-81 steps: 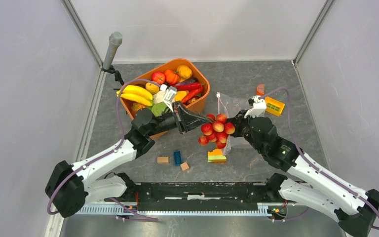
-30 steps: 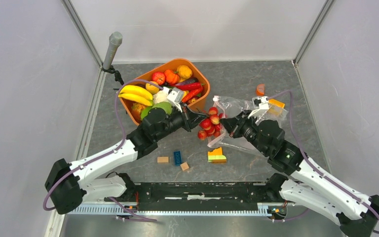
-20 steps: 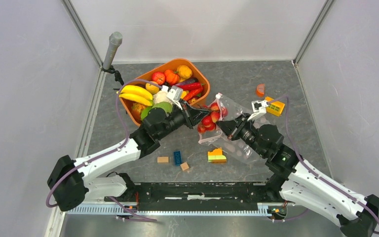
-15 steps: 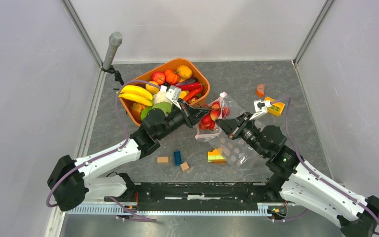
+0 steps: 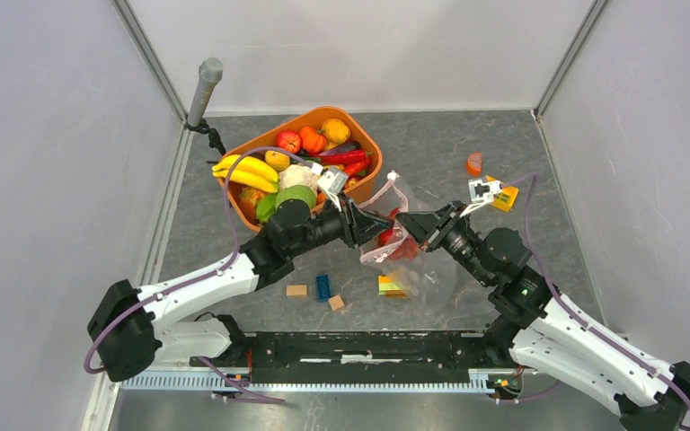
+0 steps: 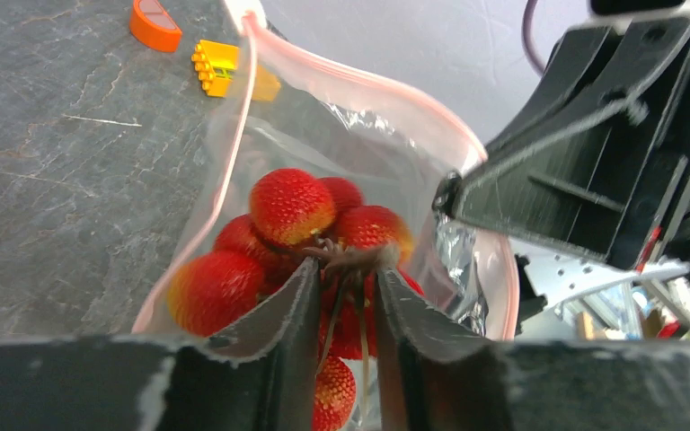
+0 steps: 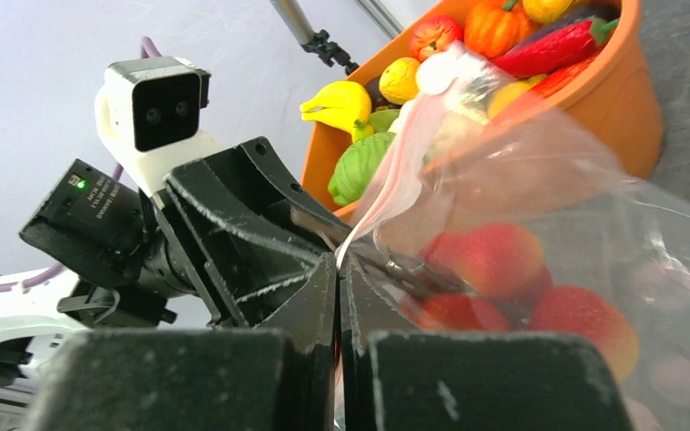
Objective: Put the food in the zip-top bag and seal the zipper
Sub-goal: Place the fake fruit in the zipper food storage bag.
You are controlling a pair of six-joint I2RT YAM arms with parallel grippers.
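from above: grey stone-look table (image 5: 431,144), pale walls (image 5: 54,135), orange tub (image 5: 373,153) of toy food (image 5: 301,144) at the back left. the zip-top bag (image 5: 413,269) hangs between the left gripper (image 5: 362,229) and right gripper (image 5: 413,224).

left wrist: fingers are opening around the stem of the red grapes (image 6: 289,206), which sit inside the bag's open mouth.

right wrist: fingers pinched tight on the pink zipper (image 7: 386,184) edge, grapes just beyond them.

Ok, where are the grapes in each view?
Top external: grapes at centre, in the bag.
Left wrist: centre, stem in the opening left gripper.
Right wrist: lower right, blurred through the bag.
Shared landmark: the pink zipper, in all three.
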